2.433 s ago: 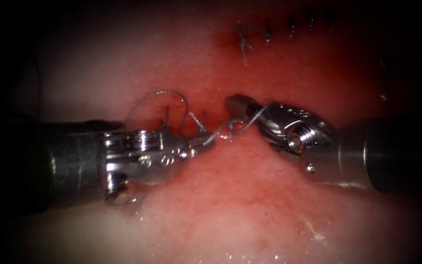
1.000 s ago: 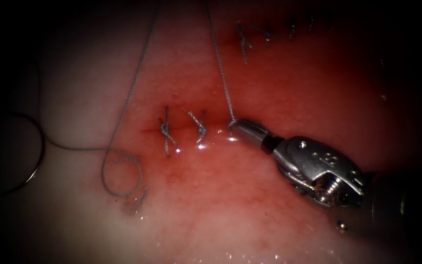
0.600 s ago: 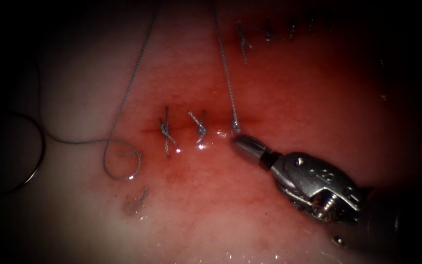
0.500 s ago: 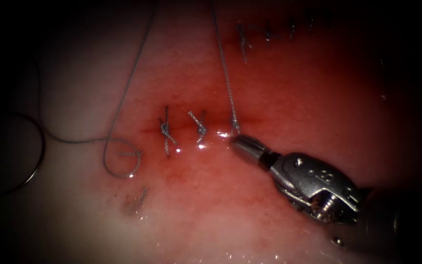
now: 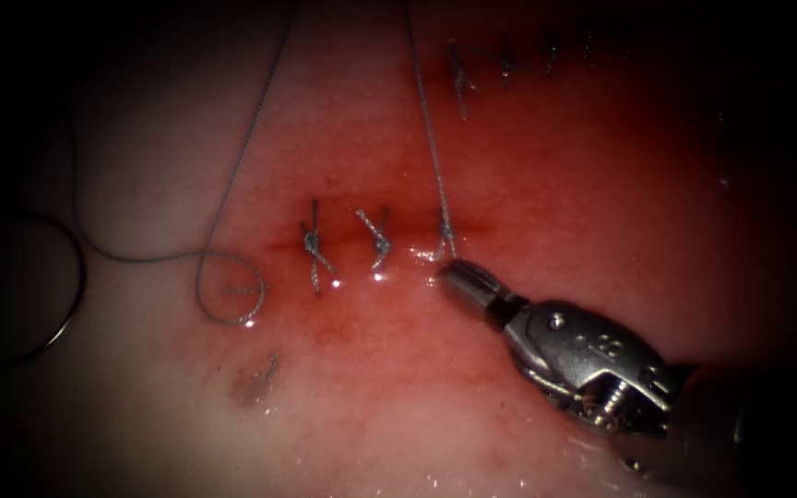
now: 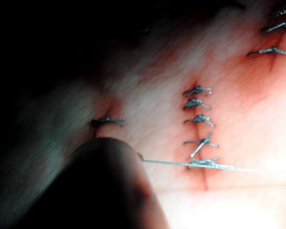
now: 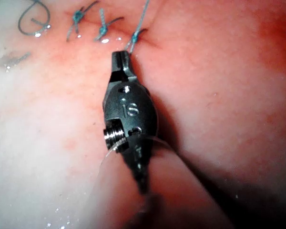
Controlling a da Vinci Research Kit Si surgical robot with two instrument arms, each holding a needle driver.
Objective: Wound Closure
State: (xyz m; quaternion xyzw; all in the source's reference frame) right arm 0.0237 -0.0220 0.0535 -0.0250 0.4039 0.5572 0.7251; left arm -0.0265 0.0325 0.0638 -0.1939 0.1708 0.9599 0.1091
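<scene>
My right tool point(image 5: 451, 268) comes in from the lower right, jaws shut on the short end of the thread right below a fresh knot point(image 5: 445, 245) on the cut point(image 5: 348, 245). The right wrist view shows these jaws point(image 7: 120, 58) closed just under that knot point(image 7: 136, 34). From the knot the thread point(image 5: 426, 120) runs taut up out of view. In the left wrist view this taut thread point(image 6: 181, 163) ends at my left tool's blurred tip point(image 6: 133, 155). The curved needle point(image 5: 77, 281) lies free on the tissue far left, held by neither tool.
Two tied stitches point(image 5: 313, 244) point(image 5: 378, 238) sit on the cut left of the new knot. A slack thread loop point(image 5: 228, 290) lies left of them. An older row of stitches point(image 5: 500, 63) runs along the top. Red fluid stains the tissue around the cut.
The left tool has left the endoscope view, taking thread upward. The right tool has drawn down and right, the knot has settled on the cut, and the slack loop has shrunk.
</scene>
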